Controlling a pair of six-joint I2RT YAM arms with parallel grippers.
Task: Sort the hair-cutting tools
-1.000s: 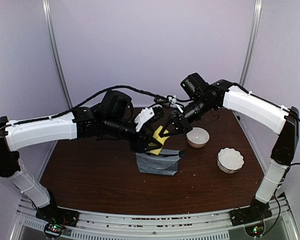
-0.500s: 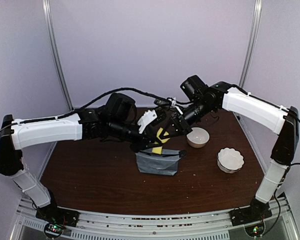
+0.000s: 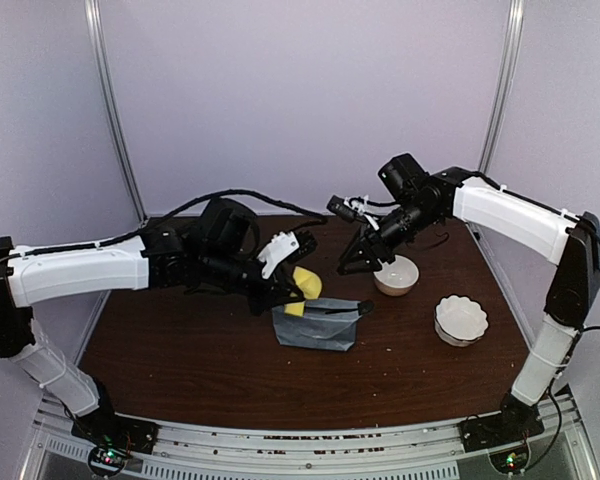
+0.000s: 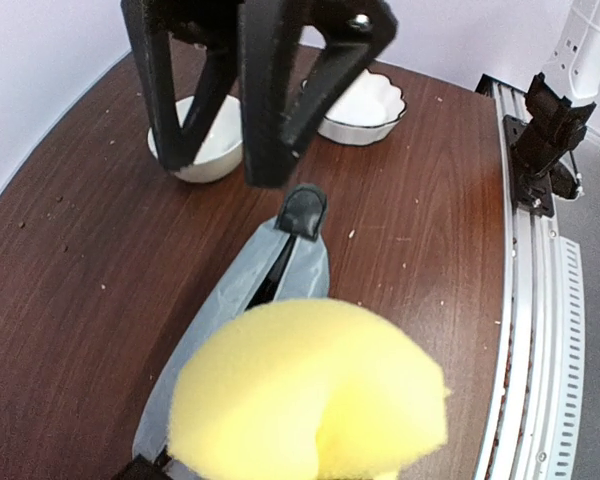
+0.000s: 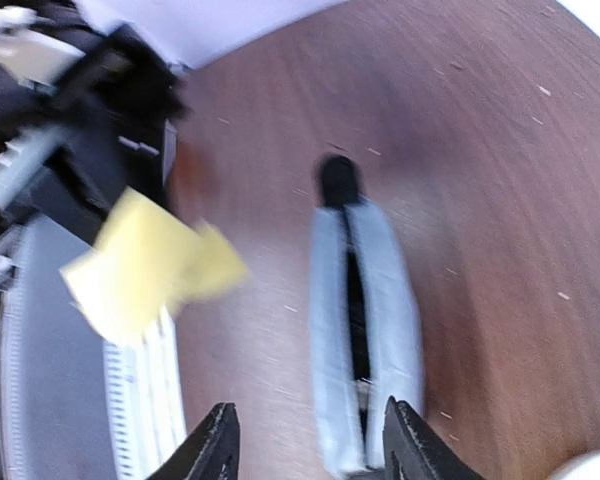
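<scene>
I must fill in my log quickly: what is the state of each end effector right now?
Left end effector: closed, holding the yellow sponge.
Right end effector: open, holding nothing.

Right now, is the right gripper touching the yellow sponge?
Apart: the top view shows a clear gap between the right gripper and the yellow sponge.
</scene>
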